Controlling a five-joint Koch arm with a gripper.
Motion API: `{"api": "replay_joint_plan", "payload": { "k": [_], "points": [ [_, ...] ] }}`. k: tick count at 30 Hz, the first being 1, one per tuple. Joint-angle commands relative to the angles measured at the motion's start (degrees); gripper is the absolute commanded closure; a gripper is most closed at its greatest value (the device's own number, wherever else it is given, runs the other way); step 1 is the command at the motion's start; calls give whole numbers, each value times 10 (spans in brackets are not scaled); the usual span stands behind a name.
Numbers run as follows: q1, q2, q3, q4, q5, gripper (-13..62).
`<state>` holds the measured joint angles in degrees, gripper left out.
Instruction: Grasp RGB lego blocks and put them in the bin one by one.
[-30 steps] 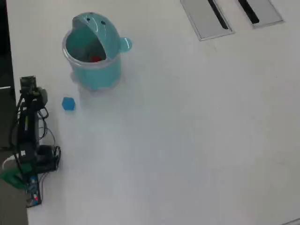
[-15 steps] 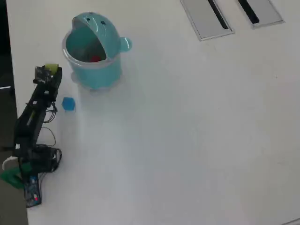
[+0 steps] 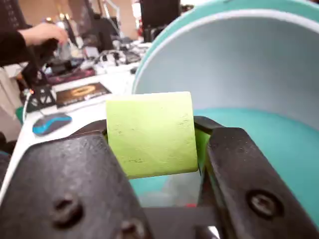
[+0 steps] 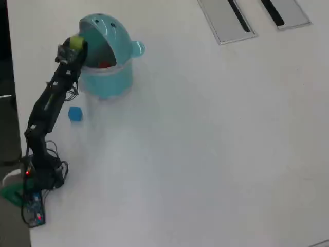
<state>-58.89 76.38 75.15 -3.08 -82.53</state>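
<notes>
We see the gripper (image 3: 152, 134) closed on the yellow-green block (image 3: 149, 133), both black jaws pressing its sides. In the overhead view the gripper (image 4: 75, 45) holds the block over the left rim of the teal bin (image 4: 109, 77). The red block (image 4: 105, 64) lies inside the bin. The blue block (image 4: 75, 114) rests on the white table (image 4: 205, 144), just below-left of the bin, beside the arm (image 4: 46, 110)

White table (image 4: 205, 154): teal bin (image 4: 110, 77), blue block (image 4: 75, 114), grey panels (image 4: 226, 20).
</notes>
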Motion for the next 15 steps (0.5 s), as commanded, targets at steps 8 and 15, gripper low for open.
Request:
{"api": "replay_joint_plan", "payload": {
  "k": [8, 15],
  "points": [
    [-12, -91, -204, 55, -33, 392],
    [-7, -94, -206, 63, -89, 300]
  ]
}}
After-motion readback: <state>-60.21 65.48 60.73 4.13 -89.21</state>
